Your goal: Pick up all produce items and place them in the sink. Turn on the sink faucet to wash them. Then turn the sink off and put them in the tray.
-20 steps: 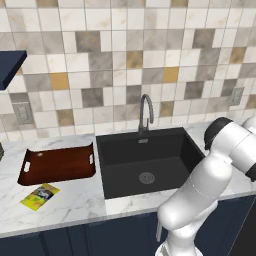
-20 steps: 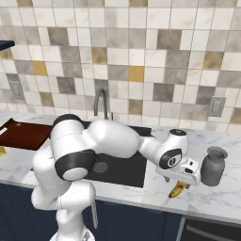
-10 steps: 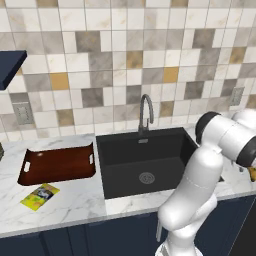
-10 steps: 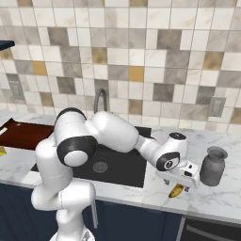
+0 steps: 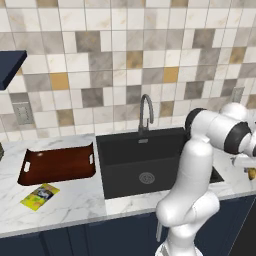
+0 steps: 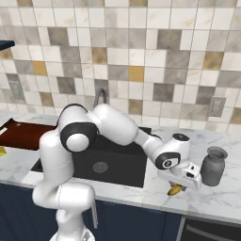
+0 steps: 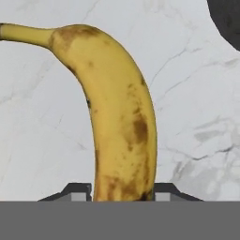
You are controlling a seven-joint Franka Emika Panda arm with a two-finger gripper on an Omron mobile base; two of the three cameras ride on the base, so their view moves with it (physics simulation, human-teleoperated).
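A spotted yellow banana lies on the white marble counter, right of the sink. My gripper is down over it, and both fingertips press against its sides at its lower end, so it is shut on the banana. From the right base view the gripper sits low on the counter with the banana poking out beneath it. The black sink with its grey faucet lies left of the hand. Further left, the reddish-brown tray holds nothing.
A dark grey jar stands on the counter just right of the gripper. A flat yellow-green packet lies in front of the tray. My own arm stretches across the sink's right side. The counter's front edge is close below the banana.
The arm's upper links have swung a little while the hand stayed low over the banana. The banana lies in the same spot on the counter.
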